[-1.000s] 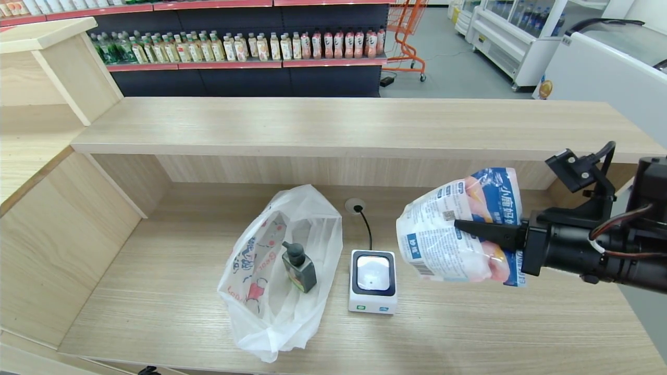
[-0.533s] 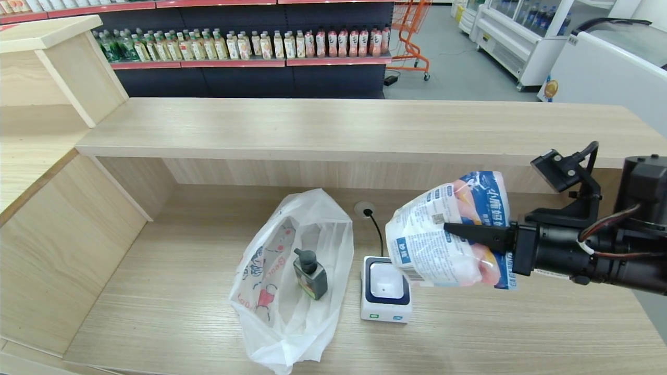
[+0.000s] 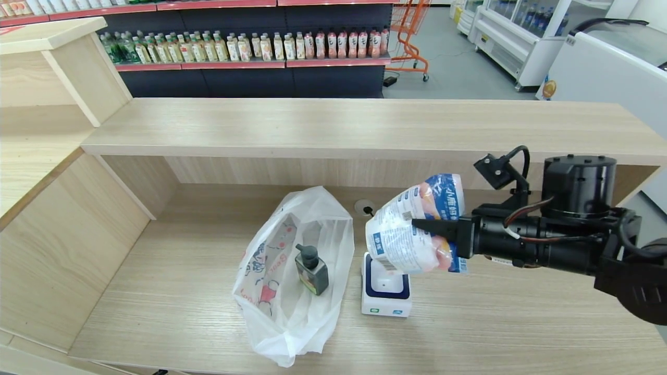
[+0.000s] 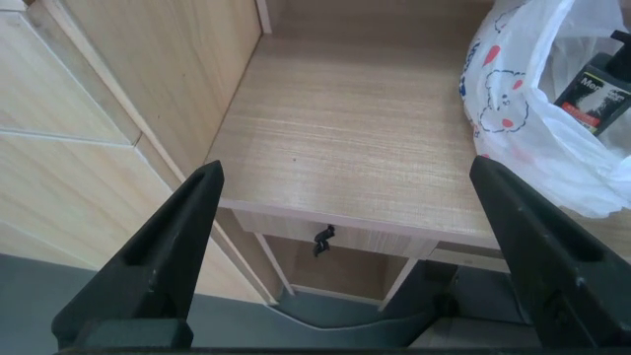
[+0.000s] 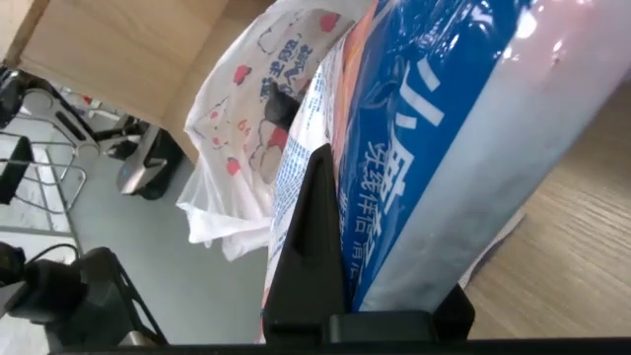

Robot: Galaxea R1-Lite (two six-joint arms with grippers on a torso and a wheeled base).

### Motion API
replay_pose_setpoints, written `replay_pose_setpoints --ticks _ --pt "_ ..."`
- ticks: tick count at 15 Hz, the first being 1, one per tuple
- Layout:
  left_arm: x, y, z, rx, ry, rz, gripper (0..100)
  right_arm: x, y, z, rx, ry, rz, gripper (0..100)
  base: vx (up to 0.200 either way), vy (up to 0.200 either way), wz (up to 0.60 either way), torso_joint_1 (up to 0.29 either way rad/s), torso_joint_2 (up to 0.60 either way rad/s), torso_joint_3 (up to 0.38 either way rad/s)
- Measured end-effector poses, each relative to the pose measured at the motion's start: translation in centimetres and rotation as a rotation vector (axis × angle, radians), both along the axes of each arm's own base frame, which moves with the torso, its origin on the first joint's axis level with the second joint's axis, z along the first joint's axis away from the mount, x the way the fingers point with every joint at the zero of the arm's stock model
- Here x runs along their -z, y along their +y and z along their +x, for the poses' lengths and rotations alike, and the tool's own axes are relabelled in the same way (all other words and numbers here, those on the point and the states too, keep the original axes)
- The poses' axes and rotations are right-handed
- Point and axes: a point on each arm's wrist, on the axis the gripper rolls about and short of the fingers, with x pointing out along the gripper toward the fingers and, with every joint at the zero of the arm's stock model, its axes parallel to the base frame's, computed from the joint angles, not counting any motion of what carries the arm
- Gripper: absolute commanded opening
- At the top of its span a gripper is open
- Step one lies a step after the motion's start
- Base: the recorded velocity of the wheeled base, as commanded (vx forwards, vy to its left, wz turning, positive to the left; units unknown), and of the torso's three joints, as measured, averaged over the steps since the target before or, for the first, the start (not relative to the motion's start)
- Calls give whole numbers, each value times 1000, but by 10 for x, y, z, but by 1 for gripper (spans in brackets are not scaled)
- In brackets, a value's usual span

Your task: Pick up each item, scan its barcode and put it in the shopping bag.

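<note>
The right claw (image 3: 423, 225) is closed on a blue and white packet (image 3: 398, 242), one dark finger lying across its printed face, the other hidden behind it. The packet hangs in the air above the scanner (image 3: 385, 299), tilted, its lower end covering part of the scanner's dark-framed window. A barcode shows near that lower end. From the right wrist, the packet (image 5: 463, 168) sits pressed against the finger, with the shopping bag (image 5: 246, 108) farther off beyond it.

The scanner is a small white box standing on the pale wooden counter (image 3: 495, 328). A black cable (image 3: 371, 212) runs from behind it to a round hole (image 3: 363, 207) in the counter near the back wall.

The shopping bag (image 3: 260, 291), thin white plastic with red and blue drawings, lies just beside the scanner on the robot's left, its mouth open upward. Inside it lies a dark bottle (image 3: 311, 271) with a black pump top.

The left claw (image 4: 347, 173) is spread wide and holds nothing. It hangs over the near left corner of the counter (image 4: 345, 118), with the bag (image 4: 513, 89) and the bottle (image 4: 596, 94) off to one side.

Beyond the raised ledge, a store shelf (image 3: 245, 47) carries rows of drink bottles.
</note>
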Motion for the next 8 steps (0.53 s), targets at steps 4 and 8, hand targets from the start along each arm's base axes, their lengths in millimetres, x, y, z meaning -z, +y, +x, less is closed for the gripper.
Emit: replay_pose_setpoints --ticks 4,8 --pt "0 0 0 1 0 0 100 18 19 27 -41 -30 -66 0 0 0 0 0 0 0" --pt "0 0 0 1 0 0 100 37 35 51 -77 -73 -118 0 0 0 0 0 0 0"
